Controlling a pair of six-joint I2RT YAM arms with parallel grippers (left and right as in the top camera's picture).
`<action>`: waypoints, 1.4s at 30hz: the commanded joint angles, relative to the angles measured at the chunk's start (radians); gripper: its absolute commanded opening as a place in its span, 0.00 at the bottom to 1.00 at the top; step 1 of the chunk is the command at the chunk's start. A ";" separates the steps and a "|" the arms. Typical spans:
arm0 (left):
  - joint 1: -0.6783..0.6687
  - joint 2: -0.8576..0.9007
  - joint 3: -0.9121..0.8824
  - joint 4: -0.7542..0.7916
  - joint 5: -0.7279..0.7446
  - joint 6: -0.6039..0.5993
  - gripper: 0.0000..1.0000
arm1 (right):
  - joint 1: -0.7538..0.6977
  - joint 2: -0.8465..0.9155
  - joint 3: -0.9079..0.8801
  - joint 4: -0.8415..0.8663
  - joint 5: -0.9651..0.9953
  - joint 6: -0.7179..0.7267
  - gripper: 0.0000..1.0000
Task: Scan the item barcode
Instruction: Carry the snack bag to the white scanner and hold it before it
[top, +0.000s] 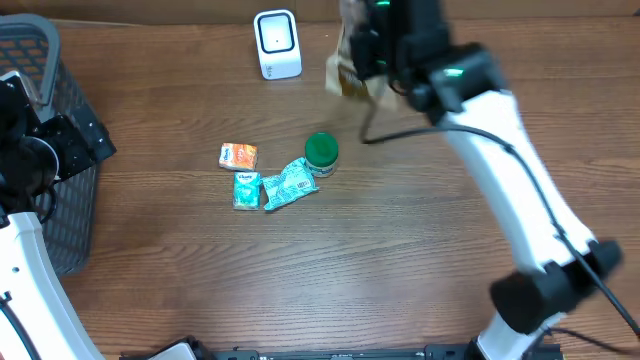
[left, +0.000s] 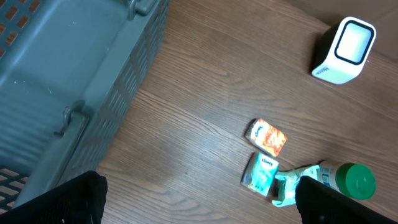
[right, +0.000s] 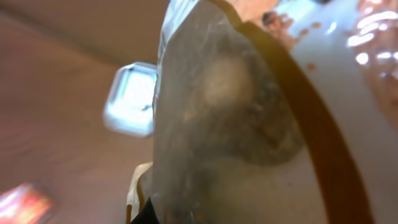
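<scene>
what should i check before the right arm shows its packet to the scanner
1. Right gripper shut on crinkly brownish plastic packet: ok.
2. Packet near white box-shaped scanner, not touching it: ok.
3. Scanner window unobstructed: ok.
4. Barcode facing scanner: cannot tell.
5. Left gripper open, empty, away from scanner: ok.

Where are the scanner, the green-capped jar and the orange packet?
scanner (top: 277, 38), overhead view, on its front window.
green-capped jar (top: 321, 149), overhead view, on the cap.
orange packet (left: 268, 138), left wrist view, on its printed face.
</scene>
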 joint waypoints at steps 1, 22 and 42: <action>0.004 0.004 0.008 0.001 0.010 -0.014 0.99 | 0.036 0.104 0.013 0.108 0.341 -0.173 0.04; 0.004 0.004 0.008 0.001 0.010 -0.014 1.00 | 0.073 0.582 0.013 0.932 0.351 -1.096 0.04; 0.004 0.004 0.008 0.001 0.010 -0.014 1.00 | 0.111 0.633 0.013 1.001 0.326 -1.204 0.04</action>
